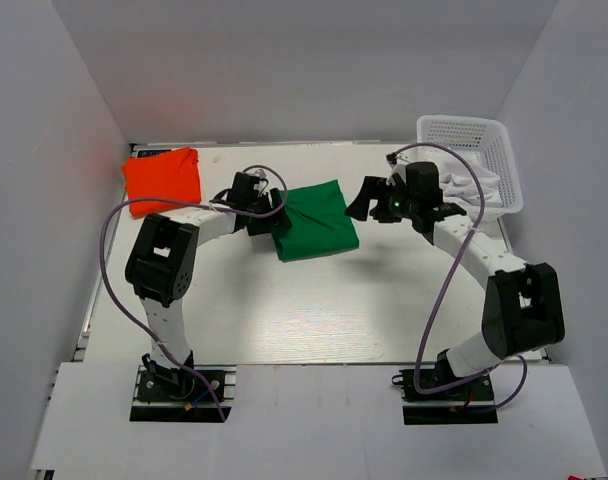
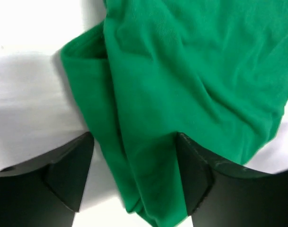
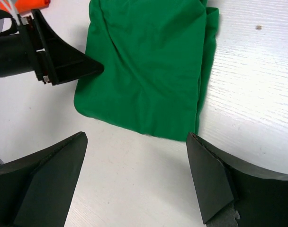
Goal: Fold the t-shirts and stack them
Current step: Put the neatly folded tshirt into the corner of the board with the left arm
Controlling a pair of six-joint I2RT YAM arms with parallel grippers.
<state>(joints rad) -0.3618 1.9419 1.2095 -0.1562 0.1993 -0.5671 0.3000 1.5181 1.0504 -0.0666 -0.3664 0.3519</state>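
Observation:
A bright green t-shirt [image 1: 319,222] lies folded in a rough square at the table's middle. It also shows in the left wrist view [image 2: 191,80] and in the right wrist view [image 3: 144,66]. A vivid orange-red t-shirt [image 1: 164,178] lies folded at the far left. My left gripper [image 1: 274,215] is open at the green shirt's left edge, and in its own view [image 2: 134,137] a bunched fold of green cloth lies between the spread jaws. My right gripper [image 1: 369,200] is open and empty just right of the green shirt, over bare table in its own view [image 3: 137,137].
A white lattice basket [image 1: 484,140] stands at the far right corner behind the right arm. White walls close the table in on the left, back and right. The left gripper's black finger [image 3: 63,61] shows in the right wrist view, at the green shirt's left edge.

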